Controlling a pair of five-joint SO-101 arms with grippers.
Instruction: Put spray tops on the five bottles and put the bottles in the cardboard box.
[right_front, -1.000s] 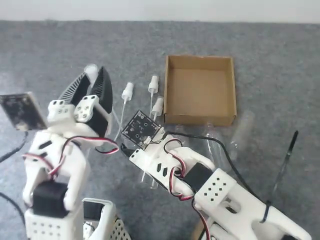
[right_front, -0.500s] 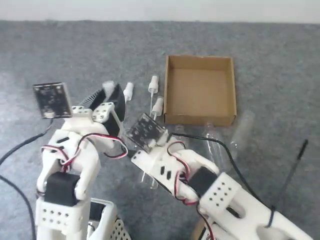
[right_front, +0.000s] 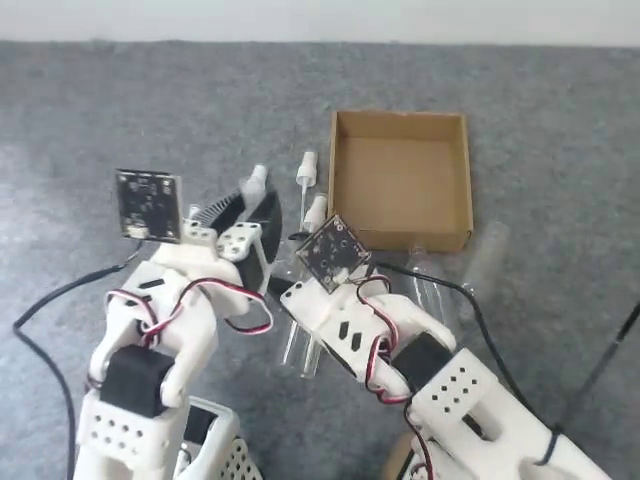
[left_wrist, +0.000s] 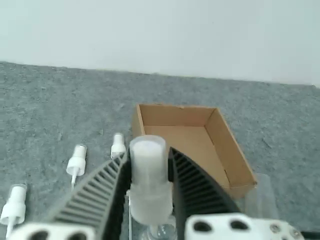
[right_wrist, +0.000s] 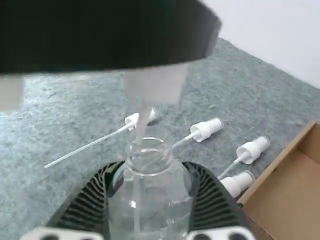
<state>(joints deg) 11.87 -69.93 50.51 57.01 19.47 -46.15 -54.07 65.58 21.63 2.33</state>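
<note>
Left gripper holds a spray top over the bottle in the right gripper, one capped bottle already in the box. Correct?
Not quite: the cardboard box has no bottle in it, as the high view shows. The rest holds: the left gripper is shut on a spray top above the bottle held in the right gripper.

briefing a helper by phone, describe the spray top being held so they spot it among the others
Find the cardboard box and look just beside its near left corner. There the left hand clamps one spray top upright, its tube in the neck of the clear bottle gripped by the right hand. The other spray tops lie loose on the grey carpet.
</note>
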